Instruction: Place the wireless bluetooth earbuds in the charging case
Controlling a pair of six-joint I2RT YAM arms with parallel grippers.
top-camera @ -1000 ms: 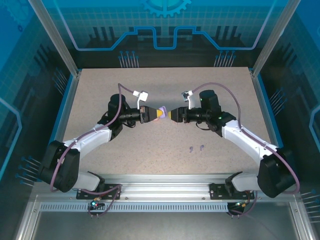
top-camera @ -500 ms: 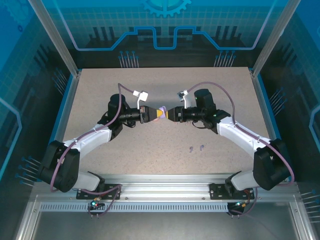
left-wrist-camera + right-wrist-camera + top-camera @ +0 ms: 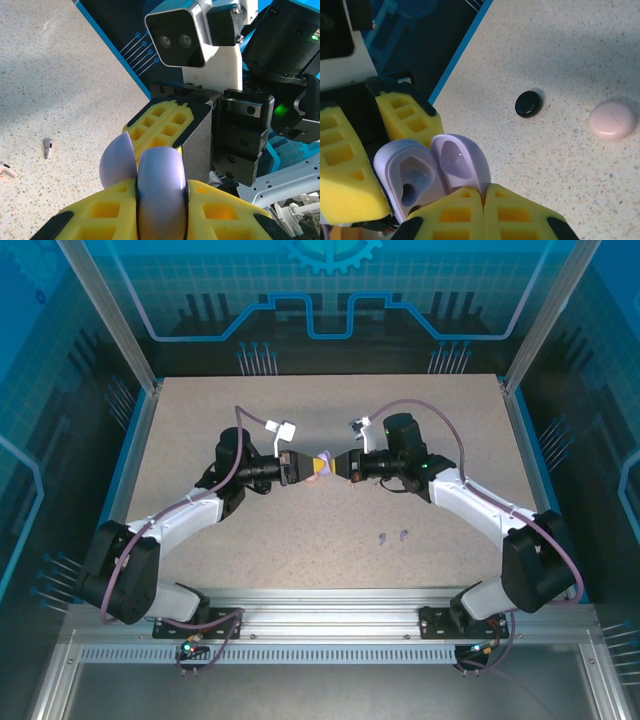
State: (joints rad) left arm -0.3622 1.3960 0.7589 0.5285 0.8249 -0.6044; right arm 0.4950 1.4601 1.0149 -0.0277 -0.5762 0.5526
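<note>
Speckled table (image 3: 200,420) carries two lilac earbuds (image 3: 383,538) lying flat, long axes roughly front-to-back, while above it the left tool (image 3: 308,469) clamps the open lilac charging case (image 3: 412,180), wells unfilled, and the right tool (image 3: 483,195) pinches its lid (image 3: 457,162).

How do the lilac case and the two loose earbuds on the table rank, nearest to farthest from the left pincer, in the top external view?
1. lilac case, clamped in the left pincer, mid-table.
2. left earbud, on the table, nearer the bases and rightward.
3. right earbud, just beside it, slightly farther right.
</note>
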